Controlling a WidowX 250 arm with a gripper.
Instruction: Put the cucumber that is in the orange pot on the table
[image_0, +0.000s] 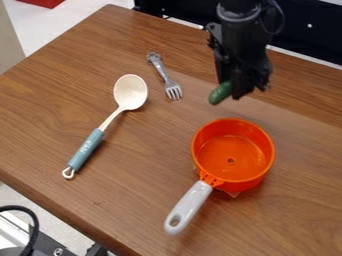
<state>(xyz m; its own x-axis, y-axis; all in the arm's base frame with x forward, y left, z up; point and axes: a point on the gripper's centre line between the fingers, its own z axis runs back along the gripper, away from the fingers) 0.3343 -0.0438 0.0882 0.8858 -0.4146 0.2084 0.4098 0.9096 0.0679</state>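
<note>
The black gripper (242, 89) hangs over the back right part of the table, shut on a green cucumber (220, 93). One rounded end of the cucumber sticks out to the left of the gripper; its other end is hidden by the gripper. Nearer the camera, an orange pot (233, 154) with a grey-white handle stands on the brown wooden table (153, 165). No cucumber lies inside the pot. The held cucumber is apart from the pot, beyond its back rim.
Left of the gripper lies a silver fork (165, 76), tines toward the camera. Farther left rests a cream ladle-like spoon (130, 92) with a blue-grey handle. The table's front edge slants down from the left.
</note>
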